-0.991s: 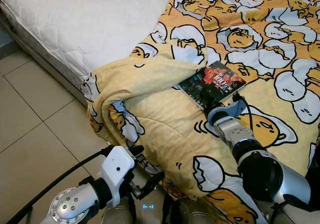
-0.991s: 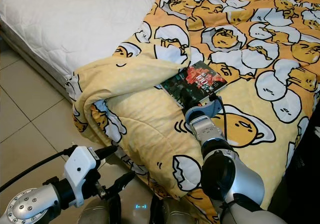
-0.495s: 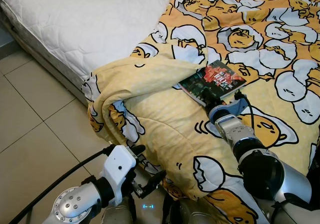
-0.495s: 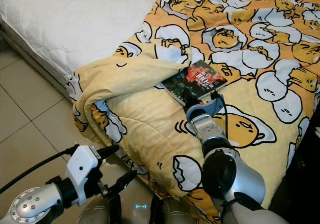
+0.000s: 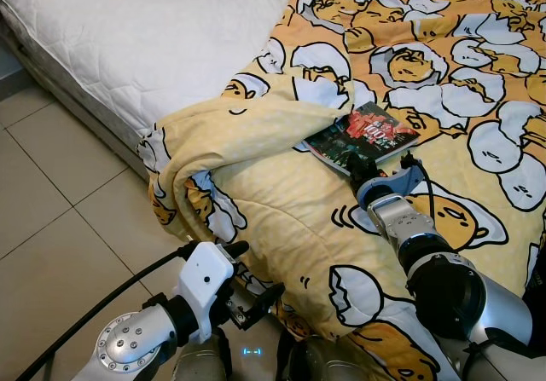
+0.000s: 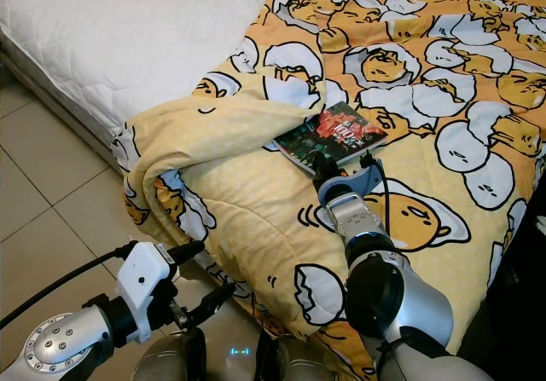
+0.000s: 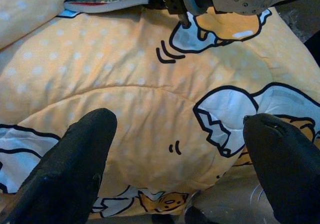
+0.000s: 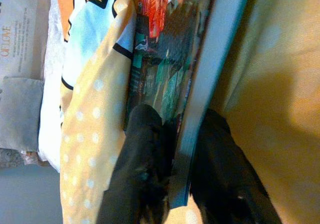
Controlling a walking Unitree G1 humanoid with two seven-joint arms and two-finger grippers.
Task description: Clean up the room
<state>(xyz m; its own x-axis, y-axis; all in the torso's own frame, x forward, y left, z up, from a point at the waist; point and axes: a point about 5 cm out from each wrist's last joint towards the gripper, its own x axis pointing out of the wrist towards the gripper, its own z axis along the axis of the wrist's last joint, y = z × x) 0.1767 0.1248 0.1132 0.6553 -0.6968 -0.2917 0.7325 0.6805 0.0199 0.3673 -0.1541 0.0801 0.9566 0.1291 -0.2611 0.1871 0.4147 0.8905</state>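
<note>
A book (image 5: 363,134) with a dark red and teal cover lies on the yellow egg-print blanket (image 5: 281,219), partly tucked under a fold. My right gripper (image 5: 358,166) reaches to the book's near edge. In the right wrist view its two black fingers (image 8: 145,159) are clamped on the book's edge (image 8: 200,114), one above the cover and one beneath. My left gripper (image 5: 247,279) hangs low by the blanket's drooping corner, open, with its fingers (image 7: 75,159) wide apart over the blanket (image 7: 150,108) and nothing between them.
The bed's white quilted mattress (image 5: 145,31) lies bare on the left. The blanket hangs over the bed's near edge toward the beige tiled floor (image 5: 51,228). A black cable (image 5: 102,304) runs along my left arm.
My right gripper has stayed at the book's near edge. My left arm has shifted slightly to the right. The book and the blanket lie as before.
</note>
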